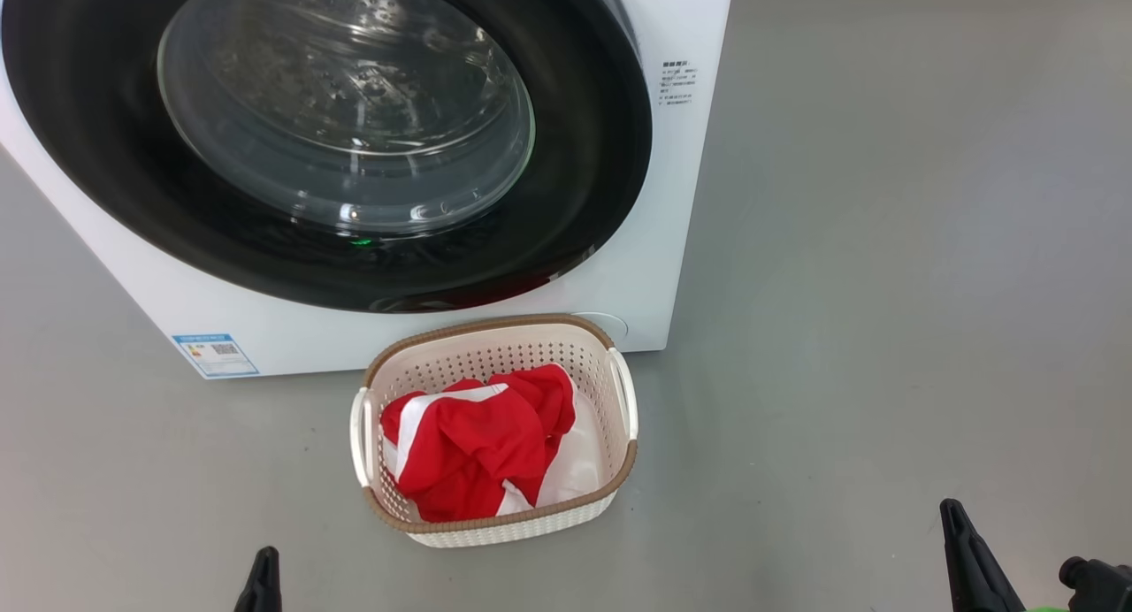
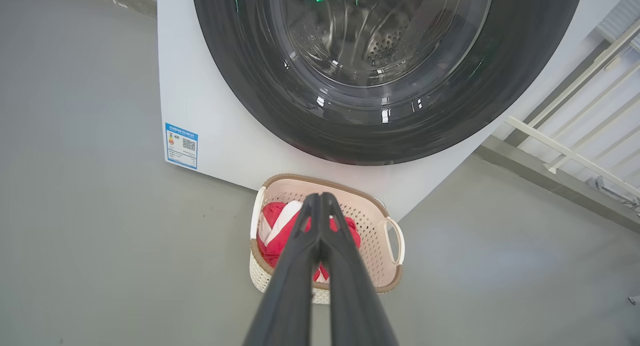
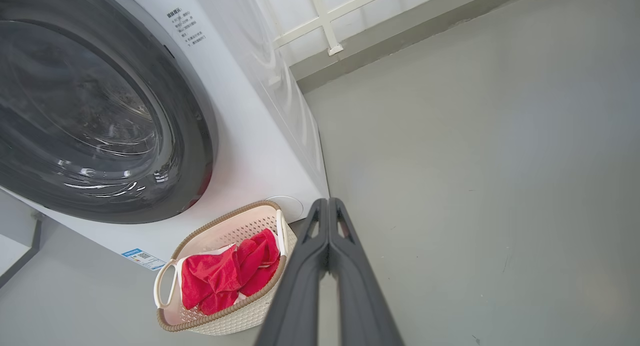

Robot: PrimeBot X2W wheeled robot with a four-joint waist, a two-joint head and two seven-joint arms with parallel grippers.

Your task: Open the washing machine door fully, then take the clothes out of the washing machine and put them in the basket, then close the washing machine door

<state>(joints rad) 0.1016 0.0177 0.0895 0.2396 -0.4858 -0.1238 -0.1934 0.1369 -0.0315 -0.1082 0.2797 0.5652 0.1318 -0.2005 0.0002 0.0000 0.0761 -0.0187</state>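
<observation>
The washing machine is a white box, and the washing machine door with its black rim and glass bowl lies flush against its front. Right before it on the floor stands the cream basket, holding the red and white clothes. My left gripper is low at the near left and my right gripper at the near right, both back from the basket. In the left wrist view the left gripper is shut on nothing, pointing over the basket. The right gripper is likewise shut and empty, just right of the basket.
Grey floor stretches to the right of the machine. A white railing on a low kerb runs behind the machine's side. A small blue label sits at the machine's lower left corner.
</observation>
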